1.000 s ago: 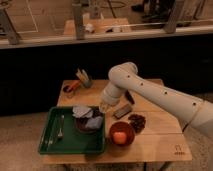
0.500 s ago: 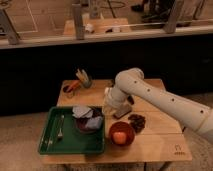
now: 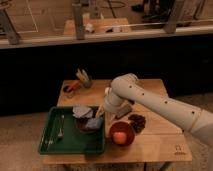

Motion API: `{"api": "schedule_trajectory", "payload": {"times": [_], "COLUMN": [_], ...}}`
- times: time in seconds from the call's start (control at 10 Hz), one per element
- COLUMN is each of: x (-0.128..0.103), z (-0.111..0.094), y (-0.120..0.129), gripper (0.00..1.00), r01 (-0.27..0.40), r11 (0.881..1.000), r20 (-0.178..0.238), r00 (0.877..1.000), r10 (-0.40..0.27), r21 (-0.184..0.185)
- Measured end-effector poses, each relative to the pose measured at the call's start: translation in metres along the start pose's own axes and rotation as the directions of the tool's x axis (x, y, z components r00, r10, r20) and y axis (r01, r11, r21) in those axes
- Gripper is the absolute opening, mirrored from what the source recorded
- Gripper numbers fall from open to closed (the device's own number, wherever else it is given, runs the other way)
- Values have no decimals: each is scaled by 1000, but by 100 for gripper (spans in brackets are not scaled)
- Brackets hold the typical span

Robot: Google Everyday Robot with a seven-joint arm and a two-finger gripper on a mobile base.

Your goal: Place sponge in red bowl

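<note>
The red bowl stands on the wooden table just right of the green tray and holds an orange round object. A bluish soft piece that may be the sponge lies at the tray's right side, on a dark dish. My gripper hangs from the white arm just right of that piece and higher up, not touching it. The bowl is a short way to the gripper's lower right.
A grey-blue cloth-like item and a fork lie in the tray. A dark brown packet lies right of the bowl. A cup with utensils and an orange tool stand at the table's far left.
The arm has lowered a little, with the gripper still above the right side of the tray.
</note>
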Motion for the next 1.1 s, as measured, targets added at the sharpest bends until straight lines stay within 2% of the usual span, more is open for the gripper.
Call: {"api": "schedule_trajectory", "payload": {"times": [0.4, 0.7, 0.9, 1.0, 1.1], "x": [-7, -12, -13, -14, -14], "z": [13, 22, 24, 24, 23], "y": [-3, -5, -5, -5, -6], "gripper": [79, 51, 33, 26, 24], "r01": [40, 77, 82, 82, 82], "r11": [998, 993, 991, 991, 991], "r20": [3, -1, -9, -13, -18], "r00": [999, 997, 997, 996, 996], "r10": [-40, -78, -83, -84, -84], "r21": [-43, -88, -104, -108, -110]}}
